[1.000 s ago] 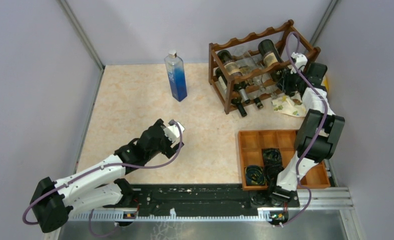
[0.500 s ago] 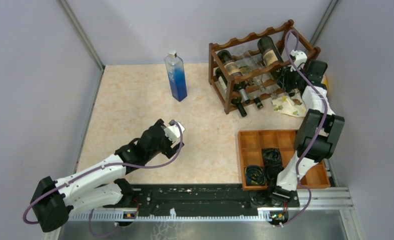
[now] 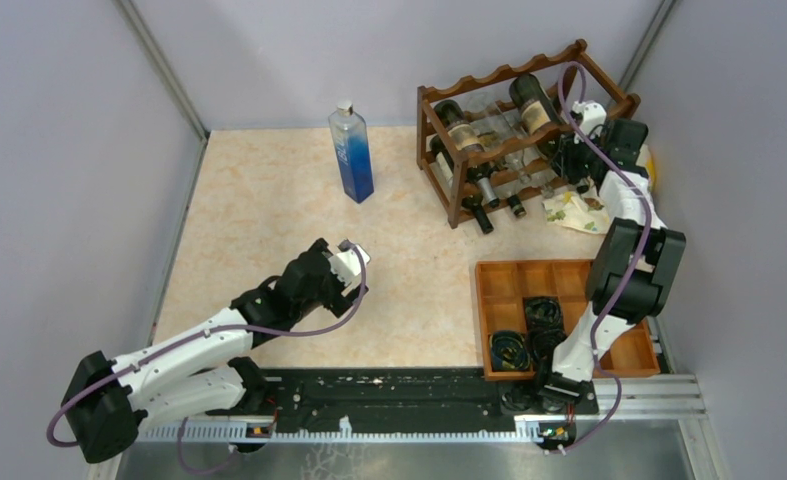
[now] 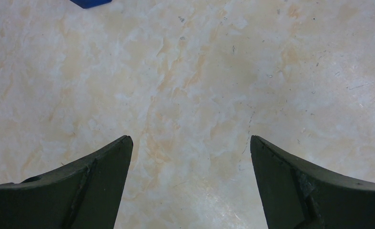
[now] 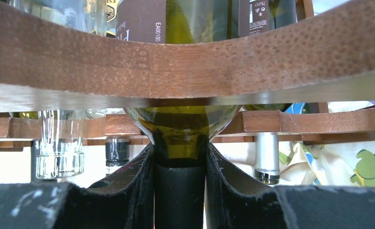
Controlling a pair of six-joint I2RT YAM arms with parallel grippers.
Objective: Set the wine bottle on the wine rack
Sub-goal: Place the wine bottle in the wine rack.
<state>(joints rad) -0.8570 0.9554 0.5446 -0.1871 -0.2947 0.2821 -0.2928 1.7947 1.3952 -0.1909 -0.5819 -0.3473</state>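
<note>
Since a second ago the right arm's wrist has edged toward the far wall, and the wine bottle (image 3: 531, 102) has slid a little deeper into the tier beneath the top rails of the wine rack (image 3: 499, 75), which stands at the far right corner of the counter (image 3: 269, 210). The right gripper (image 5: 179, 155) is narrowed onto the bottle's dark-capped neck, one finger pressed against each side, just outside a rail of the rack. Other bottles (image 3: 469, 135) lie elsewhere in the rack. The left gripper (image 4: 190, 140) hangs spread wide over bare counter near the middle, holding nothing.
</note>
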